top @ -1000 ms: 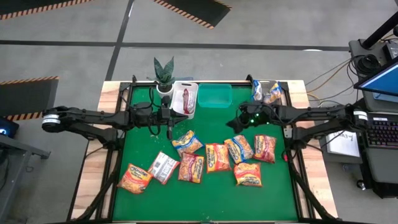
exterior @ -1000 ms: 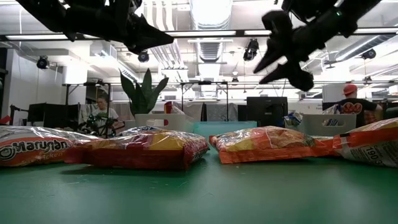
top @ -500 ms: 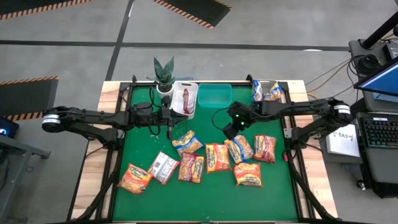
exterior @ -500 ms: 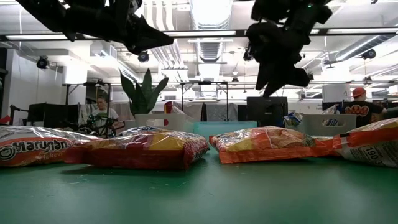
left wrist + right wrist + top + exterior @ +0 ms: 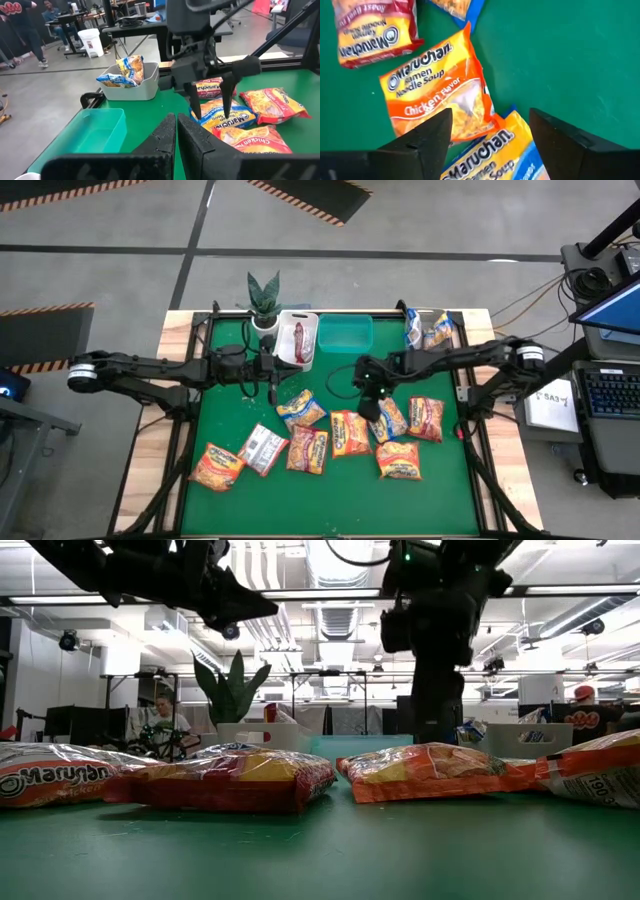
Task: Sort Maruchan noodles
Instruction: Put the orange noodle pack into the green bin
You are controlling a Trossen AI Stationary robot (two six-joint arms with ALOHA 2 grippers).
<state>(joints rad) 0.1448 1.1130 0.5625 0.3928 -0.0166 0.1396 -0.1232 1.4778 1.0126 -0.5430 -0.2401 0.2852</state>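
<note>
Several Maruchan noodle packets lie flat on the green mat (image 5: 330, 480). Among them are an orange chicken packet (image 5: 437, 97), a blue-edged packet (image 5: 495, 155) and a red-brown one (image 5: 375, 30). My right gripper (image 5: 368, 402) is open and points down over the mat's middle. Its fingers (image 5: 196, 107) stand above the blue-edged packet (image 5: 220, 119) and the orange one (image 5: 350, 432), touching neither as far as I can see. My left gripper (image 5: 272, 390) hovers shut and empty just left of the mat's middle, above a packet (image 5: 300, 410).
Three bins stand along the far edge: a white one (image 5: 298, 322) with a red packet, a teal one (image 5: 345, 335), and a grey one (image 5: 432, 327) with blue-marked packets. A potted plant (image 5: 263, 298) is beside the white bin. Bare mat lies near the front edge.
My right gripper has shifted slightly over the mat and sunk a little. It has tipped from nearly level to pointing steeply down over the packets. The left arm and the packets have kept still.
</note>
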